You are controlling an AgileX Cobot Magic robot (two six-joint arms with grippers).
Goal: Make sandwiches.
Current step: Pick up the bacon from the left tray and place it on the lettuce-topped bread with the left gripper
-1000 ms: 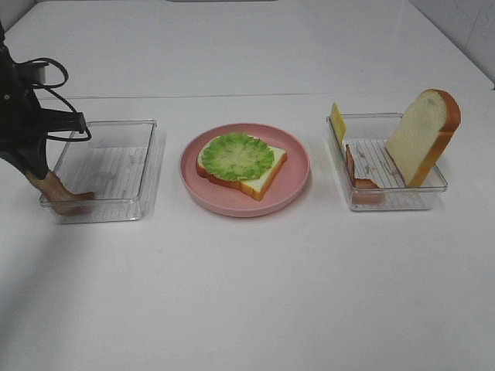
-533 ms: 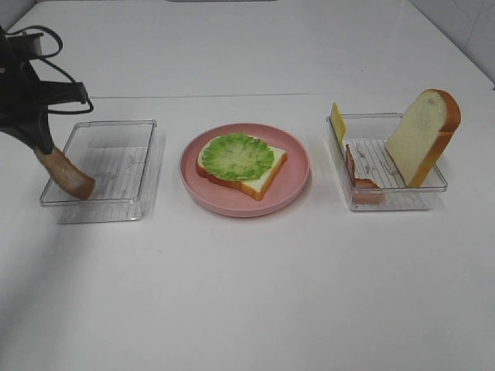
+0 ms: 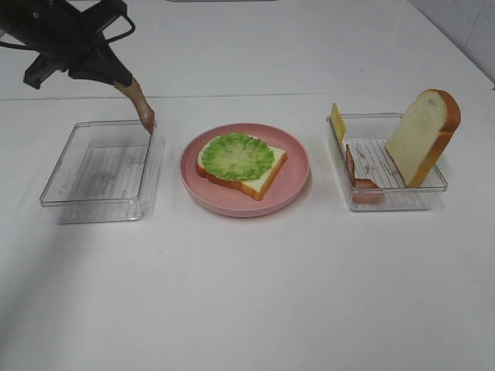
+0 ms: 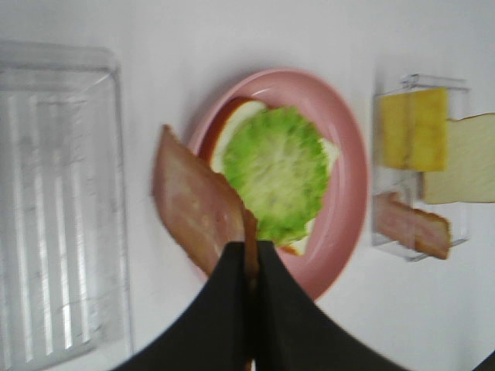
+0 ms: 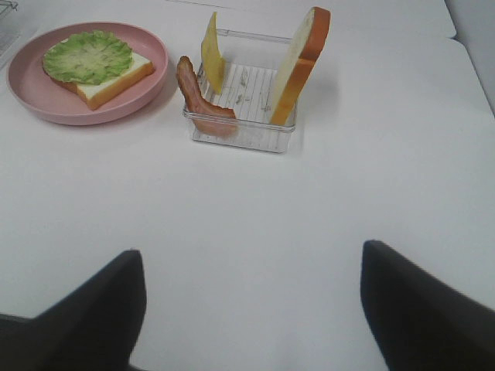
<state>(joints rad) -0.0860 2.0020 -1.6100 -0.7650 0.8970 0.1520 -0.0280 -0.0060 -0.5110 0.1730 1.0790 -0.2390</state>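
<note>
Your left hand (image 4: 249, 259) pinches the bacon strip (image 4: 197, 202) by one end. Prob light & bendy, may swing, so lower slow onto lettuce (image 4: 278, 170); right hand (image 5: 251, 263) wide, empty.

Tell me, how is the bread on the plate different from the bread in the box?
The plate bread lies flat on the pink plate; the box bread stands tilted on its edge in the clear box. The plate bread has lettuce on top; the box bread is bare. Both are white with orange-brown crust.
</note>
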